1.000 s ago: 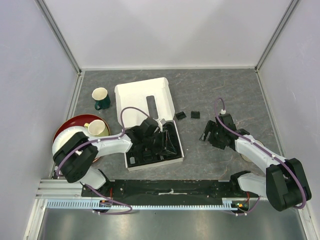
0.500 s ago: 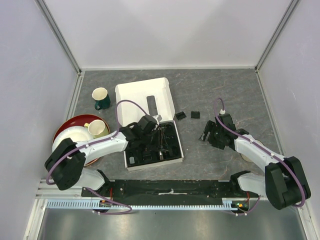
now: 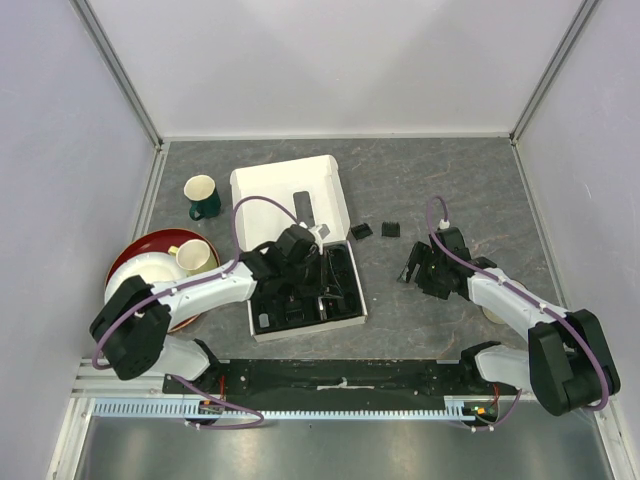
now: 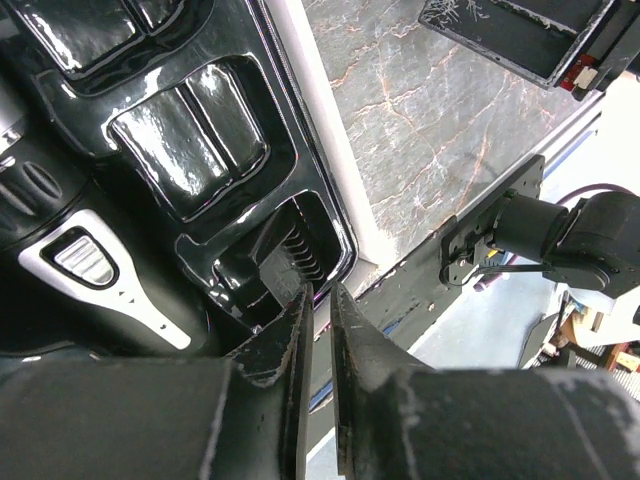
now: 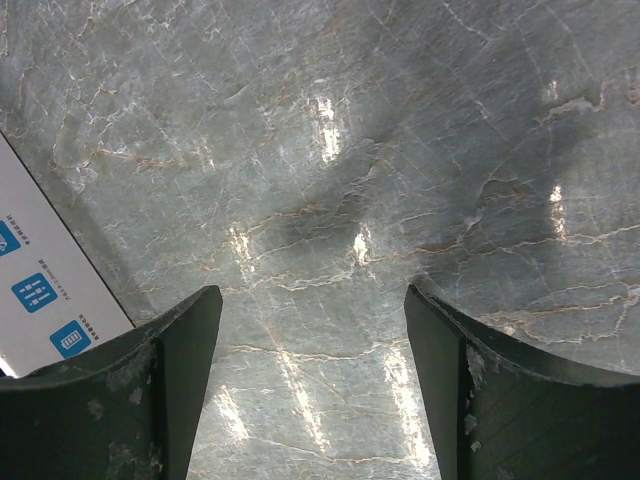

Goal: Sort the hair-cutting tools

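Closing since a second ago, left claw (image 4: 318,295) is nearly shut, nothing visibly gripped, just above a comb guard (image 4: 290,255) in the tray's (image 4: 190,140) near-right corner pocket, clipper (image 4: 90,265) alongside. Right claw (image 5: 312,300) gapes over the bench (image 5: 350,150), holding nothing.

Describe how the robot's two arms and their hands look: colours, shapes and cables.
Both the left arm and right arm have white tubular links joined by bulky black joints. A thin purple cable loops along each arm. The left hand and right hand each have two flat black fingers, tapered toward the tips and scuffed with pale specks.
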Available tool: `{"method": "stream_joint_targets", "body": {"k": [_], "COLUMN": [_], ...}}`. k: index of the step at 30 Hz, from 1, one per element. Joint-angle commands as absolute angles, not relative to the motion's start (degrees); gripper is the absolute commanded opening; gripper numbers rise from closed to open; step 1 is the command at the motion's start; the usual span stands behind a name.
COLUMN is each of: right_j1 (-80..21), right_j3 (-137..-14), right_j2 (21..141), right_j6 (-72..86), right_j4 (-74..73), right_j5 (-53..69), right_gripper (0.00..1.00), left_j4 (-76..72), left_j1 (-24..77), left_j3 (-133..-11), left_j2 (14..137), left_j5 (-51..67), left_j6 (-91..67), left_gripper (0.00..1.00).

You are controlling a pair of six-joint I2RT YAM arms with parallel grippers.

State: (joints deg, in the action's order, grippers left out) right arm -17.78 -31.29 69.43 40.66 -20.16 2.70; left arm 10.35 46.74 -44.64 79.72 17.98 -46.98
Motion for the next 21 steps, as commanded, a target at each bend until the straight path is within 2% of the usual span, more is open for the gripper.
{"method": "stream_joint_targets", "body": {"k": [1, 21], "right_j1": [-17.8, -17.7], "right_j3": [-30.7, -30.8], "right_j2": [69.9, 70.5], "right_j6": [40.5, 40.4], "right_j4": [-18.4, -18.1], "right_j5": [2.4, 2.0], "right_gripper": [0.81, 0.8], "left_j4": [6.9, 8.3], "left_j1": [47.3, 47.9], "left_j3": [-46.4, -47.0], "left_j2": [81.9, 88.9], "left_j5": [20.4, 18.5], "left_j6": [-45.5, -41.6], "left_gripper": [0.17, 0.17]}}
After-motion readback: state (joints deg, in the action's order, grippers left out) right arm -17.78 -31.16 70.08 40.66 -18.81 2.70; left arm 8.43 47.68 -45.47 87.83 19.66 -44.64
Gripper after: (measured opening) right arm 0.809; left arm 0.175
